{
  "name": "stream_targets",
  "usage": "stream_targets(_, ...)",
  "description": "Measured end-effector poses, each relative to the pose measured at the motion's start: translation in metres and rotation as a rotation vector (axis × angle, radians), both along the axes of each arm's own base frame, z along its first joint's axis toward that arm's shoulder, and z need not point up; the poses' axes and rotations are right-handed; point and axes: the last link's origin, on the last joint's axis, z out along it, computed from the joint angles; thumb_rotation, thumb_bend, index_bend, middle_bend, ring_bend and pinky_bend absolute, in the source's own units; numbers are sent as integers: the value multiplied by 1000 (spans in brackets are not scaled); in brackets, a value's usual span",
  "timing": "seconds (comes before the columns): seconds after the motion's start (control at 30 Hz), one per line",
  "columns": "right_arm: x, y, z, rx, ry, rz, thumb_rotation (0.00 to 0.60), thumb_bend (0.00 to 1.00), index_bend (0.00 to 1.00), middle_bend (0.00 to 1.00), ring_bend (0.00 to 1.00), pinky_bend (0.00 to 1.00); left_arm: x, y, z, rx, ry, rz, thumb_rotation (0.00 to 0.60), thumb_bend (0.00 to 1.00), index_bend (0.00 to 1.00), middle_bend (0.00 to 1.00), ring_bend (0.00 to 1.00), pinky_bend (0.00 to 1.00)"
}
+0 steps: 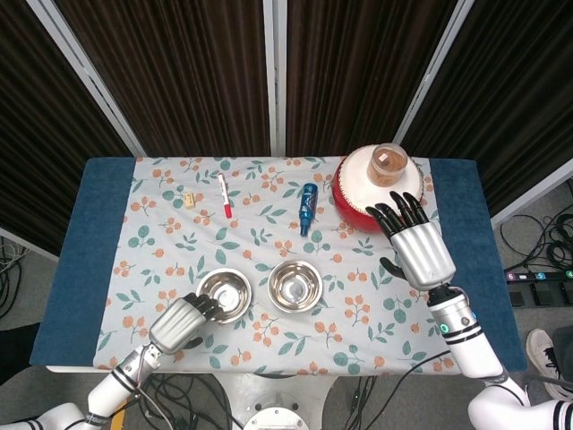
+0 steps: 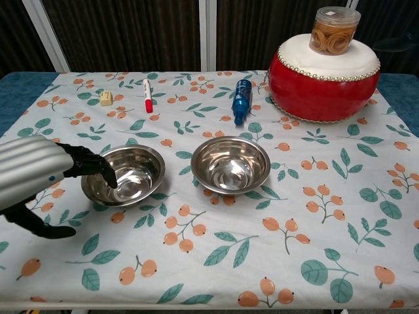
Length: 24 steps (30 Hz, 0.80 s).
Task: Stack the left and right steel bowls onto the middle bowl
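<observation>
Now, your left hand [image 2: 39,173]: fingers [image 2: 98,169] hooked over the near rim of the left bowl [image 2: 124,175], thumb outside, grip not closed — a slick rim could slip or skid into the middle bowl [image 2: 230,163]. Right hand [image 1: 419,246] — spread, empty.

Polished steel, brushed metal hands, soft printed cloth.

We see two steel bowls, the left bowl [image 2: 124,174] and the middle bowl [image 2: 230,164], both mirror-glossy and smooth. The left hand [image 2: 33,176] has a satiny silver metal back with matt black fingers [image 2: 98,167]; the right hand [image 1: 417,248] looks the same. The tablecloth [image 2: 275,261] is matt printed fabric over a blue cloth. The red drum [image 2: 324,77] is glossy with a matt white top, bearing a clear plastic jar [image 2: 335,29]. The blue bottle [image 2: 241,100] shines.
</observation>
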Motion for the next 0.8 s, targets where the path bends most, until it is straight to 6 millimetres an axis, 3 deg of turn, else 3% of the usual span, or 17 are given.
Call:
stream_targets(0.43,-15,-6,5,-2,-15,-31,600,106,140,178,37,90,7,16,-26,-12,50,-22,600,209,467,491,404,494)
stream_targets(0.8,-26,-7,9,-7,-27,-58,600,104,140,178,37,90,17,26,-37,40,62,-94,600,290,630,651,580,664)
